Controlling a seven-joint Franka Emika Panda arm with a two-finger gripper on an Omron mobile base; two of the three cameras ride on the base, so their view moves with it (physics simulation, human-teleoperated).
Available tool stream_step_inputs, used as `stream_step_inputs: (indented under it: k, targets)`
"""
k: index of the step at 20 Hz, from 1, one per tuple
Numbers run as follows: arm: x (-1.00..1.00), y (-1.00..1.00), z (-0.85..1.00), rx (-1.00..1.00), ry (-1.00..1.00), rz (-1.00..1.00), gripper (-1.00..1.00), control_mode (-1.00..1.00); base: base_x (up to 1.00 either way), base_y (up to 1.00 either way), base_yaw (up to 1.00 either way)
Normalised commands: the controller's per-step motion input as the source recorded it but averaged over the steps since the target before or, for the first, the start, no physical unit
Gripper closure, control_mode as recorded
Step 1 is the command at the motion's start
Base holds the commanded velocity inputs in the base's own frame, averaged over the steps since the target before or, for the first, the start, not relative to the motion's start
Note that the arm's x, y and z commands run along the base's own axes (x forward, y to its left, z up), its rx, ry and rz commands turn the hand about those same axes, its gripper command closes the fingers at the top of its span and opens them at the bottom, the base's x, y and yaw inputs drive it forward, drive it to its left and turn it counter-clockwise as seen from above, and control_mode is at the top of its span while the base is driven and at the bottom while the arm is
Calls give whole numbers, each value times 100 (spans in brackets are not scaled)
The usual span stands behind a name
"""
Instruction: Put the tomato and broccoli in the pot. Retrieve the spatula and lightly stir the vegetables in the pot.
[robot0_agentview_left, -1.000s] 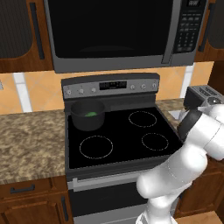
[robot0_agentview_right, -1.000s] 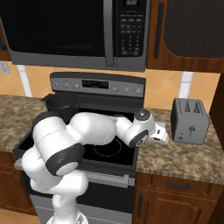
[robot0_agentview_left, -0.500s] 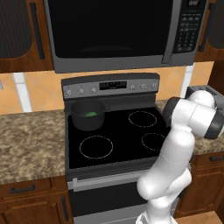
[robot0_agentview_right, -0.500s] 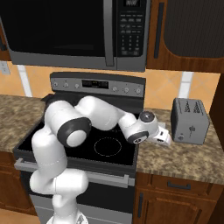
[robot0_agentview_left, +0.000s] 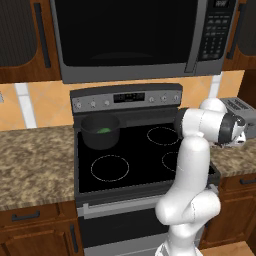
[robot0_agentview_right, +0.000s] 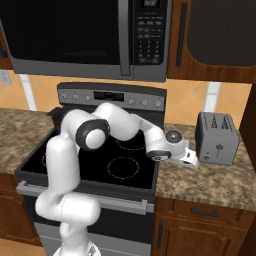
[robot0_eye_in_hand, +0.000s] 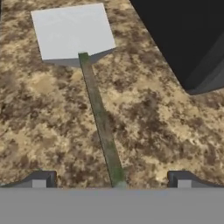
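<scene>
The spatula (robot0_eye_in_hand: 89, 78) lies flat on the speckled granite desk (robot0_eye_in_hand: 39, 113), its pale square blade (robot0_eye_in_hand: 72, 30) at the far end and its thin olive-green handle (robot0_eye_in_hand: 101, 124) running back toward the claw (robot0_eye_in_hand: 111, 180). The handle's near end sits midway between the two dark fingertips (robot0_eye_in_hand: 41, 179), which stand wide apart with nothing clamped between them. A corner of the toaster lies just beside the spatula, on the side away from the blade's long edge.

The dark pot (robot0_agentview_left: 100, 131) stands on the stove's rear left burner, well apart from the spatula and on the far side of the cooktop from it. A patch of green, the broccoli (robot0_agentview_left: 103, 130), shows inside the pot; whether the tomato is there too I cannot tell. The arm reaches past the stove's right edge, its hand (robot0_agentview_right: 182, 157) low over the desk between the stove (robot0_agentview_right: 75, 165) and the grey toaster (robot0_agentview_right: 216, 138). A microwave (robot0_agentview_left: 130, 37) hangs above the stove.
</scene>
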Motion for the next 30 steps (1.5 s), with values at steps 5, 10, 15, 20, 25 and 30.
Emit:
stream_step_inputs:
  k: [5, 10, 15, 20, 25, 30]
  targets:
    - [44, -9, -6, 2, 5, 0, -100, -100, 0, 0, 0]
    - [34, 0, -1, 1, 4, 0, -100, -100, 0, 0, 0]
    - [1, 0, -1, 0, 1, 0, 100, -100, 0, 0, 0]
    - [-2, 0, 0, 0, 0, 0, 100, -100, 0, 0, 0]
    - [-42, 29, 9, 0, -4, 0, 100, -100, 0, 0, 0]
    - [-67, 75, 54, 0, -18, -3, 100, -100, 0, 0, 0]
